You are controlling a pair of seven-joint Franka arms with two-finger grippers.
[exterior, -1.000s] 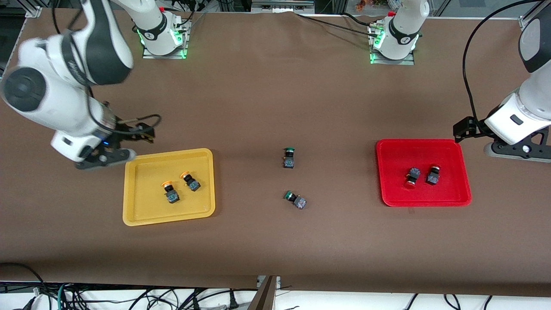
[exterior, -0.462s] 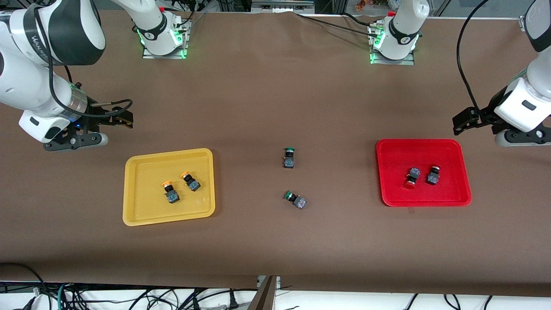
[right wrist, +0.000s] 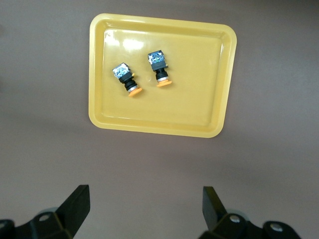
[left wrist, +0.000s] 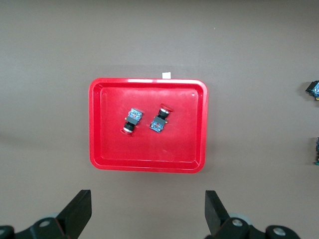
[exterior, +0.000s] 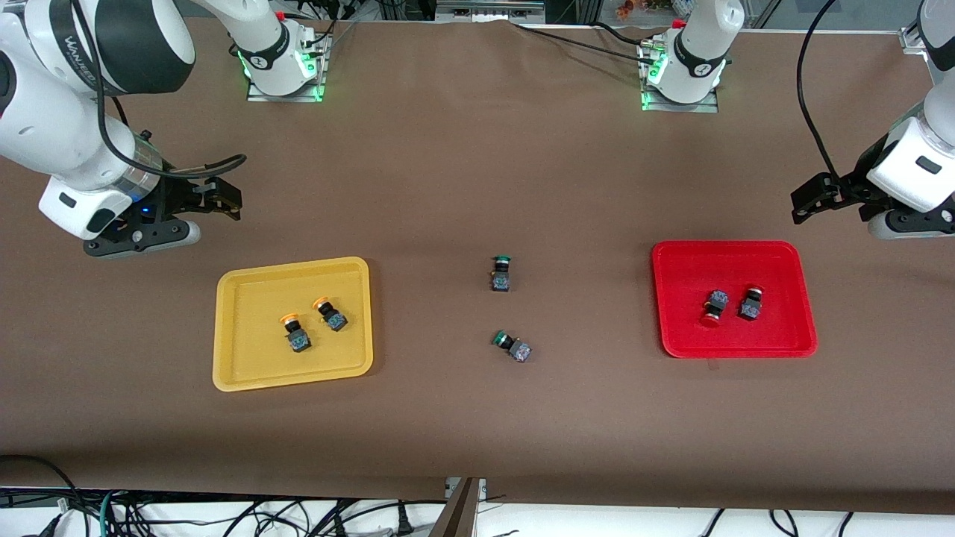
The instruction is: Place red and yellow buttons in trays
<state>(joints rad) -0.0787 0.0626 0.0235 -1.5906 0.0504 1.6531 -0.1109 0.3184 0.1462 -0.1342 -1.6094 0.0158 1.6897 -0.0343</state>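
The yellow tray [exterior: 250,354] holds two orange-yellow buttons [exterior: 296,333] [exterior: 330,314], lying on their sides. The red tray [exterior: 780,328] holds two red buttons [exterior: 714,307] [exterior: 750,303]. My right gripper [exterior: 142,235] is up over bare table, off the yellow tray's corner toward the robots' bases; it is open and empty [right wrist: 144,199]. My left gripper [exterior: 906,224] is up over bare table beside the red tray's corner; it is open and empty [left wrist: 148,204]. The right wrist view shows the yellow tray [right wrist: 199,104], the left wrist view the red tray [left wrist: 95,124].
Two green-capped buttons [exterior: 501,273] [exterior: 512,347] lie on the brown table between the trays. They also show at the edge of the left wrist view [left wrist: 313,88]. The arm bases [exterior: 280,67] [exterior: 683,74] stand along the table's edge.
Both grippers have drawn away from their trays toward the robots' bases, open and empty. The buttons and trays have not moved.
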